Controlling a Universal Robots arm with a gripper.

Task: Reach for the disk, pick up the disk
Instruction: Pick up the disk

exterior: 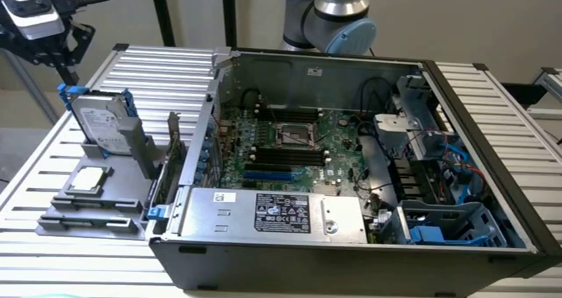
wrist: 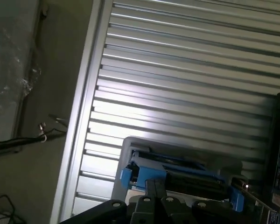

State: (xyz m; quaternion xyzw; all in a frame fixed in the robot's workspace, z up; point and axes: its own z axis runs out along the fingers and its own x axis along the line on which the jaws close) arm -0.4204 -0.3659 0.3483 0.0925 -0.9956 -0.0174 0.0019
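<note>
On the slatted metal table (exterior: 491,100), a grey stand (exterior: 105,209) keeps the disk (exterior: 97,124) upright, so that its blue-railed top edge faces the closed gripper (exterior: 65,73) just above.

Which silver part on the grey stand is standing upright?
The disk with blue side rails: it stands on its edge, while the square chip lies flat.

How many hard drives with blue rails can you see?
1: the disk stands on edge in the grey holder on the exterior view's left. Others may hide inside the open computer case.
</note>
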